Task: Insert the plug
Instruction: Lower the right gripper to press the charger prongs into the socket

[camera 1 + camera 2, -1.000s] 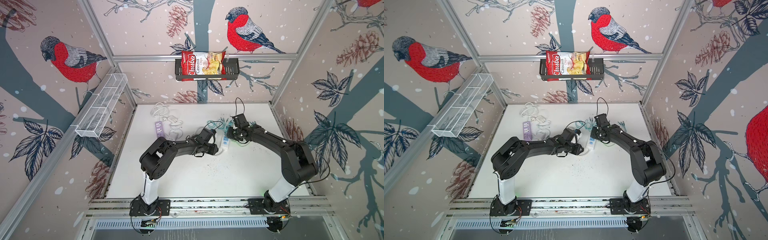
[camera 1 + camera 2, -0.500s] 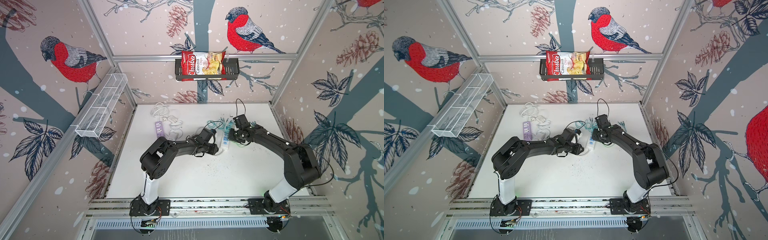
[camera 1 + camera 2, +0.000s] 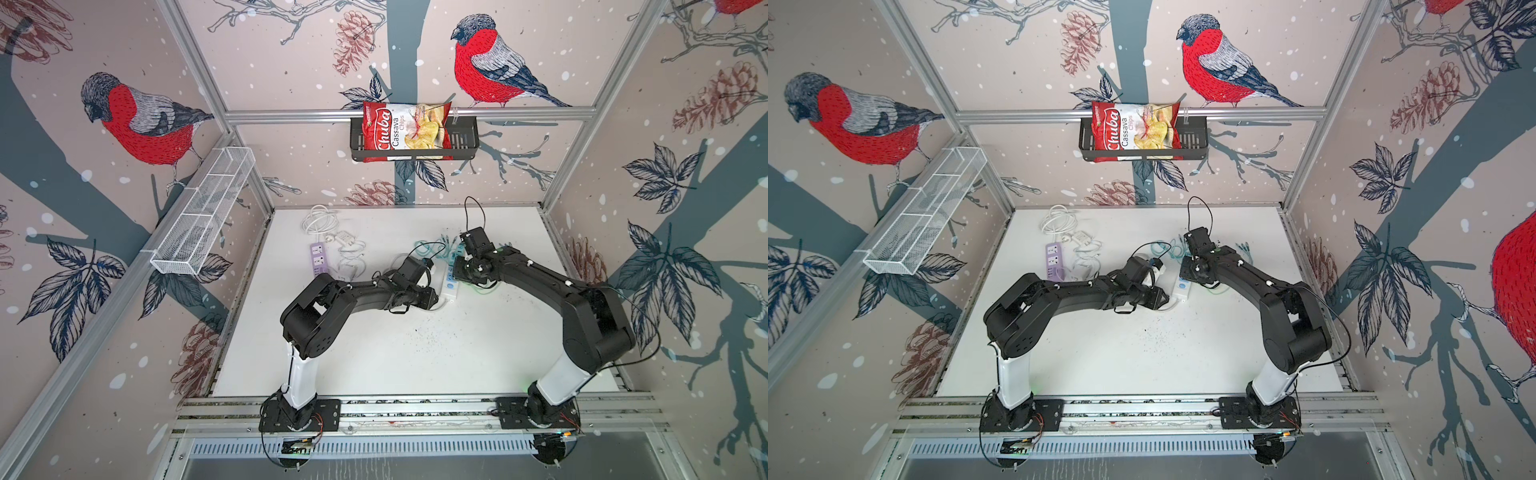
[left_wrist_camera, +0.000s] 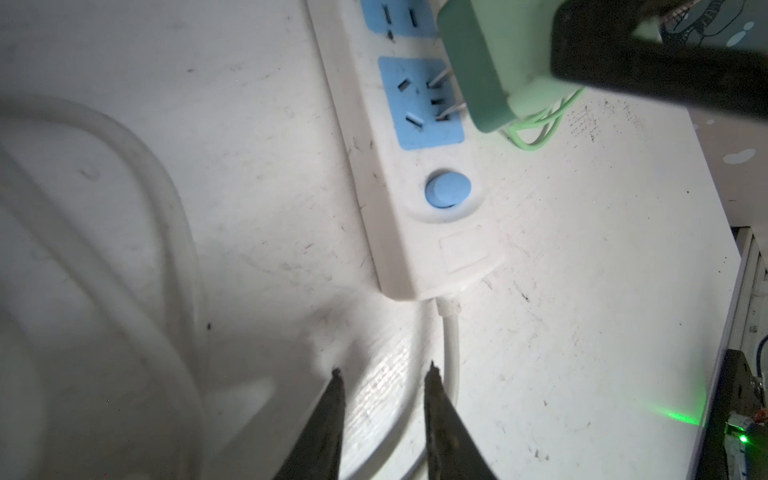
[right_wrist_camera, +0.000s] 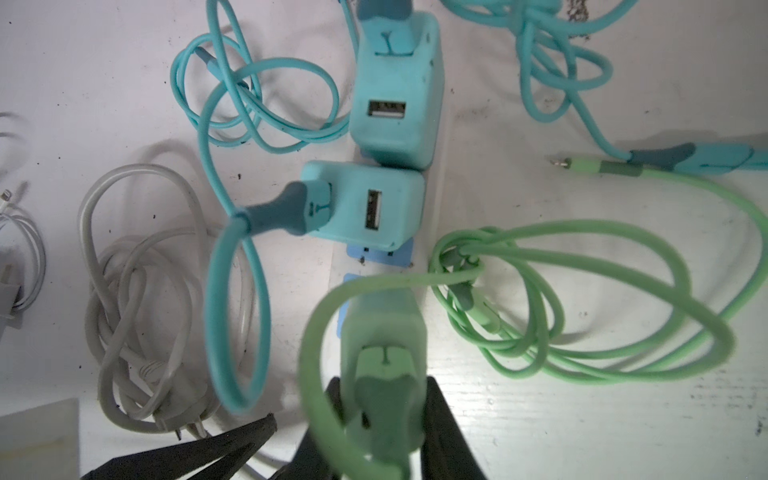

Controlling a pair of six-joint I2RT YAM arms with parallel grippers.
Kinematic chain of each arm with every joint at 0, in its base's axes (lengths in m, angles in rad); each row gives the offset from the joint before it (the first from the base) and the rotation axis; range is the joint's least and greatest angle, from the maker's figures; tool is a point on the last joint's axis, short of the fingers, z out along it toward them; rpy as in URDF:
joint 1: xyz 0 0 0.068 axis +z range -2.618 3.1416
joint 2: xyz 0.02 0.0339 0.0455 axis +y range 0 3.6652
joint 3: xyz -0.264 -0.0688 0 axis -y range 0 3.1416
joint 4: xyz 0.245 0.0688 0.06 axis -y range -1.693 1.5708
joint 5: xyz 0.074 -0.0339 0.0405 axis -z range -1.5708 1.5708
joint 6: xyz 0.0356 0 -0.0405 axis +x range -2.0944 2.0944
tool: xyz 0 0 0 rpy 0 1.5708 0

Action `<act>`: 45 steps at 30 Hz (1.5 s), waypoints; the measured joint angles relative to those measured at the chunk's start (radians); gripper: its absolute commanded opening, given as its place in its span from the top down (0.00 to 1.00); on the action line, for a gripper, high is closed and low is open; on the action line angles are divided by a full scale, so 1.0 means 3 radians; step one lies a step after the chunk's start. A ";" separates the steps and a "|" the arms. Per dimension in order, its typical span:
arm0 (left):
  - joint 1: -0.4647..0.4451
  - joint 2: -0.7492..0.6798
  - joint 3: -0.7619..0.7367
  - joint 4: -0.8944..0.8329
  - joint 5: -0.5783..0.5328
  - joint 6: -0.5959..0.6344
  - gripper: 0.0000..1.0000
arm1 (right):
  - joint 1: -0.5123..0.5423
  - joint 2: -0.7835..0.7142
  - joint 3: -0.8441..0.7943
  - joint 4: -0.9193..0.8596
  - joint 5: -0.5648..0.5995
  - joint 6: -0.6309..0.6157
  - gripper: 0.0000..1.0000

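Observation:
A pale green plug (image 5: 382,332) with a green cable sits between my right gripper's (image 5: 382,390) fingers, which are shut on it. It tilts over the white power strip (image 4: 415,232), its prongs touching a blue socket (image 4: 415,104), with bare metal showing. In both top views the right gripper (image 3: 455,269) (image 3: 1183,270) hangs over the strip (image 3: 451,286) (image 3: 1182,286). My left gripper (image 4: 384,370) (image 3: 434,297) sits low at the strip's near end. Its tips stand a little apart, not shut on the strip's white cable (image 4: 451,332), which runs between them.
Two teal chargers (image 5: 395,104) (image 5: 365,203) occupy the strip's farther sockets. Green cable loops (image 5: 582,311) and teal cables lie beside it. A coiled grey-white cord (image 5: 137,291), a purple strip (image 3: 318,257) and a white cable coil (image 3: 320,218) lie at the back left.
The right wrist has shifted only slightly over the strip. Both grippers look unchanged and the left arm has stayed put.

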 measured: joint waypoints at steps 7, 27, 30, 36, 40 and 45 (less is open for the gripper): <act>0.0000 0.0000 -0.0018 0.0015 0.0004 0.0000 0.67 | 0.0018 0.0031 0.0000 -0.0010 0.0050 0.0069 0.99; 0.0000 -0.0092 -0.0111 0.0125 0.0080 -0.0009 0.67 | 0.0178 0.0613 0.0573 -0.0417 0.0448 0.0144 0.99; 0.0000 -0.0195 -0.0149 0.0128 0.0076 -0.0009 0.67 | 0.0182 0.0722 0.0710 -0.0512 0.0477 0.0146 0.99; 0.0011 -0.0421 -0.0244 0.0125 -0.0052 0.0000 0.66 | 0.0226 0.0993 0.1029 -0.0668 0.0712 0.0146 0.99; 0.0050 -0.0613 -0.0364 0.0122 -0.0206 0.0008 0.66 | 0.0287 0.1116 0.1124 -0.0652 0.0926 0.0163 0.99; 0.0153 -0.0909 -0.0573 0.0099 -0.0357 0.0019 0.65 | 0.0320 0.1119 0.1062 -0.0553 0.1030 0.0226 0.97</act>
